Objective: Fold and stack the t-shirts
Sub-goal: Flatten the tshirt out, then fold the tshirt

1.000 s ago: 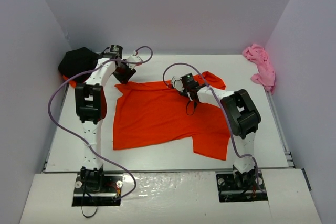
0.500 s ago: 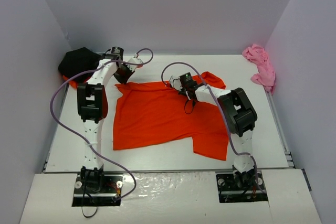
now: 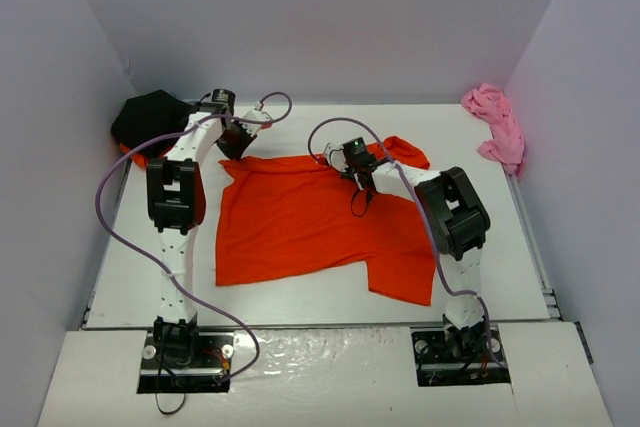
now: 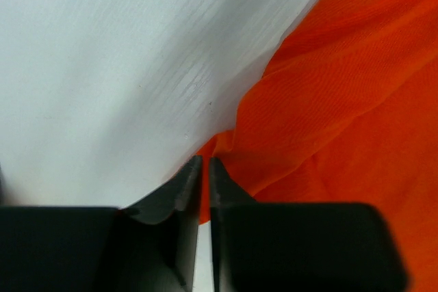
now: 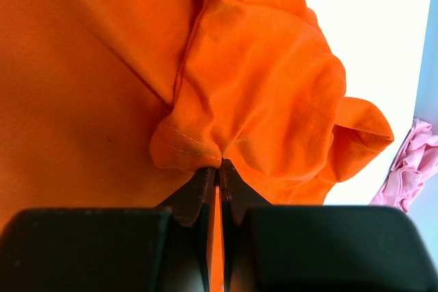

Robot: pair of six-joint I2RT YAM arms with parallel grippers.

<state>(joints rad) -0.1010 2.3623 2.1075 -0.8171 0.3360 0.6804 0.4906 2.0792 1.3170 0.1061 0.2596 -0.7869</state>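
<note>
So the left end effector is pinching, fully closed, the far-left corner of the orange t-shirt, whose body is spreading to its right and toward the front across the tabletop. The right end effector is clamping just as tight on bunched cloth by the far-right sleeve. So the held edge is running straight between them, and I'm guessing a fold toward the near hem.
</note>
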